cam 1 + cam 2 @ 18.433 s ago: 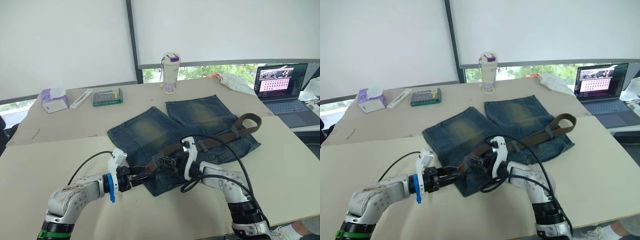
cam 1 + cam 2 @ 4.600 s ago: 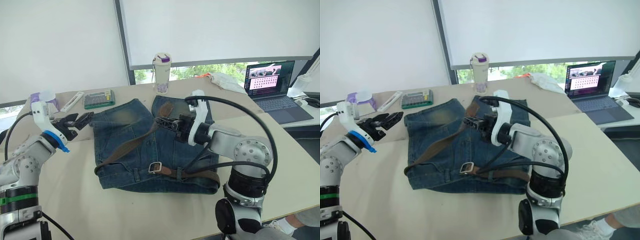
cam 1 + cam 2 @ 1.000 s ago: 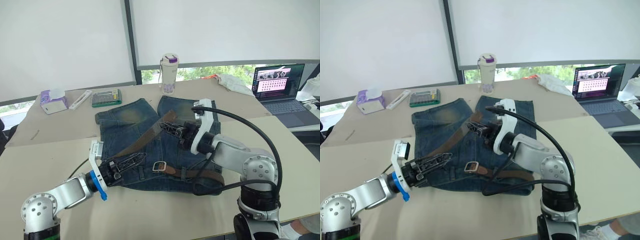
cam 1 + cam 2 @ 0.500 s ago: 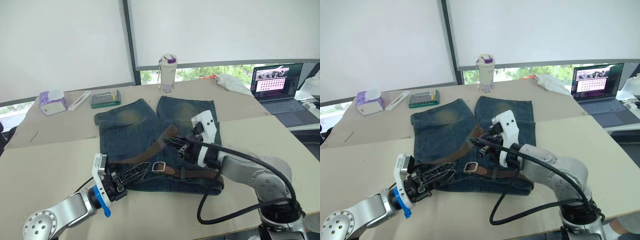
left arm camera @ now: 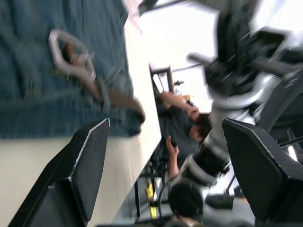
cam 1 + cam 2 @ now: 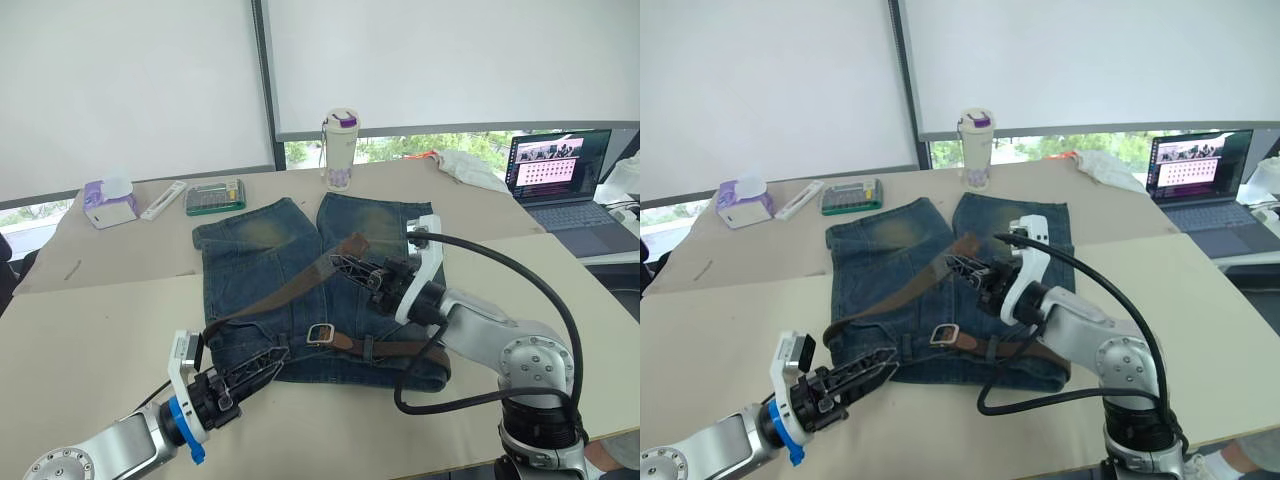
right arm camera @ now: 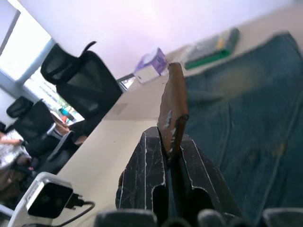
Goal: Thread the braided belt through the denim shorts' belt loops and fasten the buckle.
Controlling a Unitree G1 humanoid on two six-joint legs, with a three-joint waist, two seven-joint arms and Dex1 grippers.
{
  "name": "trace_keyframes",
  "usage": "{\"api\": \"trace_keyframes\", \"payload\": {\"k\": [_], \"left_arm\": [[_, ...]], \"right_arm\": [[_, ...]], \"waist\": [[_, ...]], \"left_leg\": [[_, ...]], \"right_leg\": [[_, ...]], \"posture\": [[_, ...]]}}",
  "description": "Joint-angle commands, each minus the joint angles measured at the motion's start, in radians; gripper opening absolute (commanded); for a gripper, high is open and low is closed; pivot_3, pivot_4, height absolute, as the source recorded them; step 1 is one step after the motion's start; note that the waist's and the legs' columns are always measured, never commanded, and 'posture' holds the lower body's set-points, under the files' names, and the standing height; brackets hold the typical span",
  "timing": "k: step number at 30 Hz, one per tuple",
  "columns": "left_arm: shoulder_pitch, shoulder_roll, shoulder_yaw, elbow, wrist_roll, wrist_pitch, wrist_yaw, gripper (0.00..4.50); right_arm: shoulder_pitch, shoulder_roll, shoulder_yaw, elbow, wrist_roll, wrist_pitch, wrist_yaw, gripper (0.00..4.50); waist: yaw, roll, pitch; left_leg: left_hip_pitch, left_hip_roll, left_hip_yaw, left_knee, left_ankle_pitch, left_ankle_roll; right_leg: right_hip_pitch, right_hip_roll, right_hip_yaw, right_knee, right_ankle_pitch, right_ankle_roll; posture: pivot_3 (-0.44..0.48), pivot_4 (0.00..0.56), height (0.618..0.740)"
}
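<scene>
Since half a second ago the left gripper has drawn back toward the near edge of the table, and the right gripper has lifted the belt's tip higher over the shorts.

At the far left of the table sit a purple tissue box, a white bar-shaped object and a green case. The left gripper hovers at the near left corner of the denim shorts, by the waistband, its two black fingers spread wide with nothing between them.

The denim shorts lie flat in the middle of the table, legs pointing far, waistband near. The braided belt runs from a bend at the shorts' near left corner diagonally up and right to its worn reddish tip. Its other stretch lies along the waistband, where the silver buckle rests near the middle and the strap passes under a belt loop just right of it.

The right gripper pinches the belt's tip, fingers narrowed on the strap, which stands up between them in the right wrist view. A tumbler with a purple lid stands beyond the shorts, and a laptop sits open at the far right.
</scene>
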Motion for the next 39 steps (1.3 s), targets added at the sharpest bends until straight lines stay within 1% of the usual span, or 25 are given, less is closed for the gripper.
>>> {"api": "trace_keyframes", "payload": {"k": [1,4,6,8,12,17,22,26,28,32,34,35,36,37,39], "left_arm": [[-0.093,-0.098,-0.085,-0.014,-0.019,-0.043,0.136,4.01],[-0.148,-0.176,-0.105,0.021,-0.019,-0.061,0.279,4.01],[-0.186,-0.249,-0.085,0.036,-0.019,-0.072,0.319,4.01],[-0.222,-0.3,-0.068,0.057,-0.019,-0.066,0.36,4.01],[-0.25,-0.364,-0.039,0.08,-0.019,-0.048,0.421,4.01],[-0.282,-0.423,-0.011,0.088,-0.019,-0.032,0.46,4.01],[-0.306,-0.444,0.001,0.101,-0.019,0.0,0.466,4.01],[-0.333,-0.467,0.012,0.117,-0.019,0.005,0.482,2.9],[-0.34,-0.47,0.018,0.122,-0.019,0.009,0.484,2.17],[-0.343,-0.459,0.037,0.131,-0.019,0.017,0.486,0.86],[-0.333,-0.441,0.051,0.133,-0.019,0.025,0.481,0.15],[-0.318,-0.406,0.065,0.137,-0.019,0.036,0.471,0.0],[-0.307,-0.375,0.08,0.143,-0.019,0.047,0.462,0.0],[-0.299,-0.344,0.097,0.151,-0.019,0.054,0.453,0.0],[-0.3,-0.31,0.121,0.164,-0.019,0.051,0.445,0.0]], "right_arm": [[-0.001,-0.006,0.027,-0.049,0.066,-0.007,-0.023,0.0],[-0.007,-0.009,0.045,-0.055,0.091,-0.023,-0.031,0.0],[-0.012,-0.02,0.055,-0.057,0.089,-0.024,-0.03,0.0],[-0.017,-0.027,0.059,-0.056,0.095,-0.03,-0.029,0.0],[-0.019,-0.034,0.064,-0.059,0.116,-0.039,-0.036,0.0],[-0.015,-0.043,0.072,-0.059,0.123,-0.041,-0.049,0.0],[-0.017,-0.042,0.078,-0.049,0.124,-0.042,-0.069,0.0],[-0.017,-0.051,0.088,-0.045,0.13,-0.036,-0.078,0.0],[-0.016,-0.058,0.092,-0.044,0.137,-0.034,-0.077,0.0],[-0.013,-0.095,0.108,-0.051,0.114,-0.015,-0.034,0.0],[-0.011,-0.127,0.115,-0.073,0.087,-0.007,0.024,0.87],[-0.007,-0.155,0.117,-0.082,0.044,-0.005,0.047,1.14],[-0.002,-0.195,0.13,-0.096,-0.021,0.001,0.085,1.43],[0.002,-0.253,0.162,-0.117,-0.117,-0.001,0.142,1.9],[0.013,-0.337,0.219,-0.147,-0.261,-0.022,0.245,2.57]], "waist": [[0.003,0.001,0.0],[0.001,-0.001,0.0],[-0.001,-0.001,0.0],[-0.001,-0.001,0.0],[0.0,-0.001,0.0],[0.003,-0.001,0.0],[0.005,-0.002,0.0],[0.007,-0.002,0.0],[0.007,-0.002,0.001],[0.007,-0.002,0.001],[0.007,-0.003,0.001],[0.006,-0.003,0.001],[0.006,-0.004,0.002],[0.006,-0.003,0.002],[0.005,-0.003,0.002]], "left_leg": [[0.0,0.0,0.0,0.0,0.0,0.0],[0.0,0.0,0.0,0.0,0.001,-0.001],[0.0,0.0,0.0,0.0,0.001,-0.002],[0.0,0.0,0.0,0.0,0.002,-0.003],[0.0,0.0,0.0,0.0,0.003,-0.005],[-0.001,0.0,0.0,0.001,0.003,-0.005],[-0.001,-0.001,0.0,0.001,0.003,-0.006],[-0.001,-0.001,0.0,0.001,0.003,-0.006],[-0.001,-0.001,0.0,0.001,0.004,-0.006],[-0.001,-0.001,0.0,0.001,0.004,-0.006],[-0.001,-0.001,0.0,0.001,0.004,-0.006],[-0.001,-0.001,0.0,0.001,0.004,-0.006],[-0.001,-0.001,-0.001,0.001,0.004,-0.006],[-0.001,0.0,-0.001,0.001,0.004,-0.006],[-0.001,-0.001,-0.001,0.001,0.004,-0.007]], "right_leg": [[0.001,0.0,0.0,-0.001,0.0,0.0],[0.001,0.0,0.0,-0.001,0.0,0.0],[0.001,0.0,0.001,-0.001,0.0,0.0],[0.001,0.0,0.0,-0.001,0.0,0.001],[0.001,0.0,0.0,-0.001,0.0,0.001],[0.001,0.0,0.0,-0.001,0.0,0.001],[0.001,0.0,0.0,-0.001,0.001,0.001],[0.002,0.0,-0.001,-0.001,0.001,0.001],[0.002,0.0,-0.001,-0.001,0.001,0.001],[0.001,0.0,-0.001,-0.001,0.001,0.001],[0.001,0.0,-0.001,-0.001,0.001,0.001],[0.001,0.0,-0.001,-0.002,0.001,0.001],[0.001,0.001,-0.001,-0.002,0.0,0.001],[0.001,0.001,-0.002,-0.002,0.0,0.001],[0.001,0.001,-0.002,-0.002,0.0,0.001]], "posture": [[0.0,0.15,0.74],[0.0,0.15,0.74],[0.0,0.15,0.74],[0.0,0.15,0.74],[0.0,0.15,0.74],[0.0,0.15,0.74],[0.0,0.15,0.74],[0.0,0.15,0.74],[0.0,0.15,0.74],[0.0,0.15,0.74],[0.0,0.15,0.74],[0.0,0.15,0.74],[0.0,0.15,0.74],[0.0,0.15,0.74],[0.0,0.15,0.74]]}}
